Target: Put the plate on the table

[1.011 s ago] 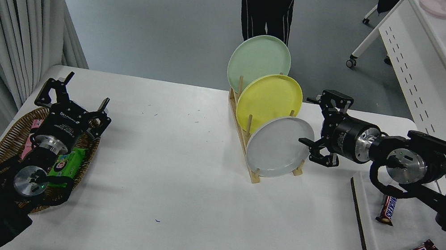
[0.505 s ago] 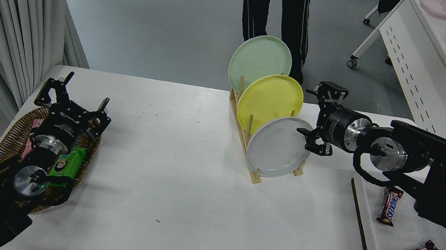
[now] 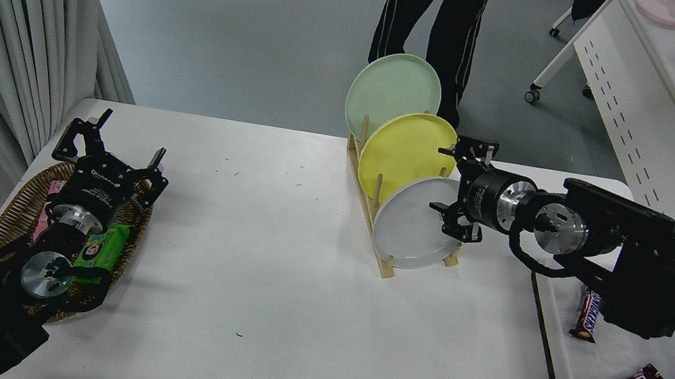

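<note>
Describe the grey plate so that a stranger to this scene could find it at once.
On the white table, a wooden rack near the far edge holds three upright plates in a row. The grey plate is the nearest and lowest, in front of the yellow plate and green plate; the open right gripper is at its rim.

The light was bright and even, and it seemed to come from above. Soft grey shadows lay on the white table [image 3: 266, 287] under the arms. Everything looked sharp, with no glare or blur.
</note>
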Tool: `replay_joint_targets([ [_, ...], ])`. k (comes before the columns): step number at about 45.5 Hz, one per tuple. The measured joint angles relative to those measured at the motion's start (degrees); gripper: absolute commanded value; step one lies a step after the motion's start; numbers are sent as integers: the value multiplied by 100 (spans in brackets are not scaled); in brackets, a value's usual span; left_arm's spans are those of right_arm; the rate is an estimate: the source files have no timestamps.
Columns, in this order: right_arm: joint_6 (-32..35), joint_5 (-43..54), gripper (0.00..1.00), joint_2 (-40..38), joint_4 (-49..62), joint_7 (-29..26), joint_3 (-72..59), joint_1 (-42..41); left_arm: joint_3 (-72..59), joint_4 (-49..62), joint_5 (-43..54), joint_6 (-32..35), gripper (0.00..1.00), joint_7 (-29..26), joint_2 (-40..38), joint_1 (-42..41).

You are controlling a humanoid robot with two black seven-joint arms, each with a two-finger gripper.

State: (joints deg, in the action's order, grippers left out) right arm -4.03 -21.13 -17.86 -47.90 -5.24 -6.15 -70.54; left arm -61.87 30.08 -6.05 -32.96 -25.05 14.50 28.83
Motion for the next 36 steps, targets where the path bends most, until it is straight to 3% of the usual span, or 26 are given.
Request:
replay_joint_targets([
  [4,-1,6,73,25,46,-18,10,0,0,0,0,0,100,0,0,0],
  [13,1,5,55,79,124,-35,52,-3,0,0,0,0,100,0,0,0],
  [25,12,-11,54,123,168,-72,104,-3,0,0,0,0,100,0,0,0],
  [31,14,-17,47,140,176,-97,126,-3,0,0,-1,0,100,0,0,0],
  [36,15,-18,46,148,179,-133,136,-3,0,0,-1,0,100,0,0,0],
])
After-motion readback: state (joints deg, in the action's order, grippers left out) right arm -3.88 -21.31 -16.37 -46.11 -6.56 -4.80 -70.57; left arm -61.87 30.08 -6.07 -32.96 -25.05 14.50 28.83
